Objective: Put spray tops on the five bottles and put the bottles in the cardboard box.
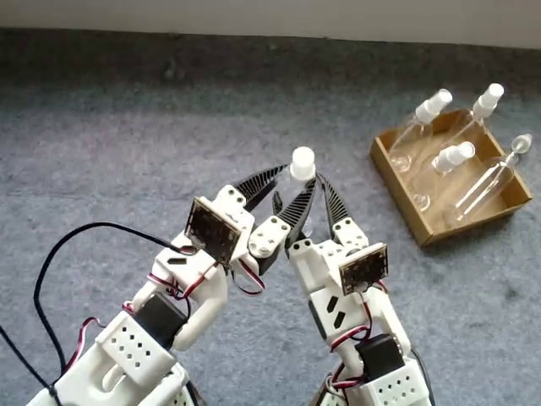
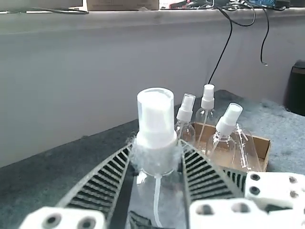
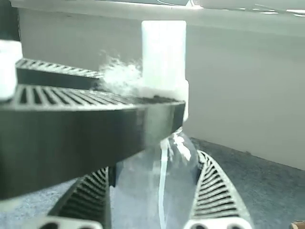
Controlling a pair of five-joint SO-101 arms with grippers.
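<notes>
- Both arms meet over the grey, carpet-like surface (image 1: 101,127), which runs back to a pale wall (image 1: 254,13) at the far edge.
- The left gripper (image 2: 155,152) is clamped at the neck of an upright clear bottle (image 2: 155,200), with a ribbed black finger on each side just under the white spray top (image 2: 155,117).
- The top is sitting on the bottle, and white fluffy wisps (image 2: 136,152) cling around the collar.
- Lower down, the right gripper (image 3: 155,167) is closed on the same bottle's clear body, one finger on each side, with the other arm's fingers crossing just above.
- From above, that spray top (image 1: 302,161) pokes out between the two sets of fingers, near the middle of the surface.
- To the right, well apart from the grippers, is the cardboard box (image 1: 397,182). Four bottles (image 1: 486,182) lie in it, three with a white top on.
- In the room behind, the wall rises to a ledge (image 2: 43,16), cables (image 2: 224,43) hang down over it, and a dark object (image 2: 298,86) stands at the edge.
- A black cable (image 1: 76,241) loops off the left arm.
</notes>
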